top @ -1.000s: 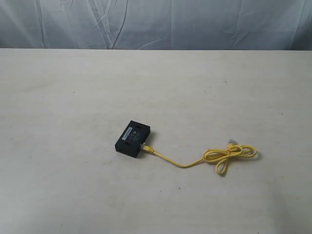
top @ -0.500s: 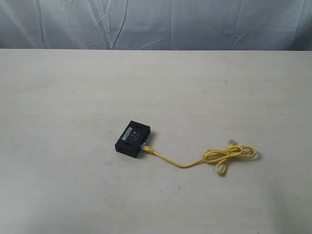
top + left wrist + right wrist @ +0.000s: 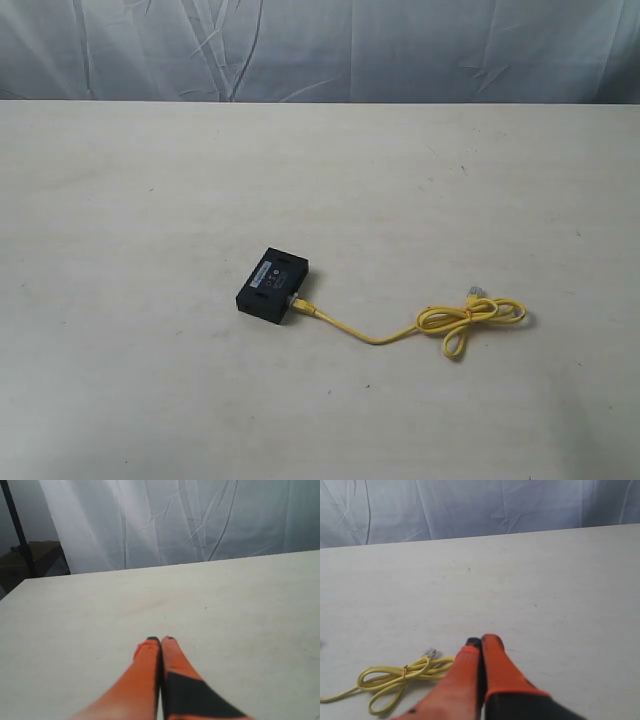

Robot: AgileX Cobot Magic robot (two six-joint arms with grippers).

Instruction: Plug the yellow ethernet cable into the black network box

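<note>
Yellow ethernet cable [image 3: 470, 314]: one end plug [image 3: 300, 304] is seen against the near-right corner of the black network box [image 3: 272, 286], apparently inserted in a port. Whether the latch is fully home cannot be judged at this distance. From the box the cord runs rightward along the table [image 3: 150, 200] to a knotted double loop. The free clear plug [image 3: 474, 292] lies just beside that loop, touching nothing else.

The box lies flat, slightly left of table centre, label face up, well apart from both table edges.

Left gripper [image 3: 161, 640]: jaws pressed together, nothing held, poised over bare table; neither box nor cable is seen in the left wrist view.

Right gripper [image 3: 481, 641]: jaws likewise closed and empty. The loop [image 3: 405, 671] and free plug [image 3: 430, 653] are seen near it in the right wrist view, untouched.

Neither arm is visible in the exterior view.

Assessment: insertion is judged done or nearly so; only confirmation of seating is left.

Procedure, if a seating push is needed:
- The box should be braced by the left gripper on its far side, so that it is not slid.
- The plug body, not the cord, should be pinched by the right gripper.
- Force should be applied straight along the port axis.
- The slack loop should be left undisturbed, so that no pull is passed to the connector.
</note>
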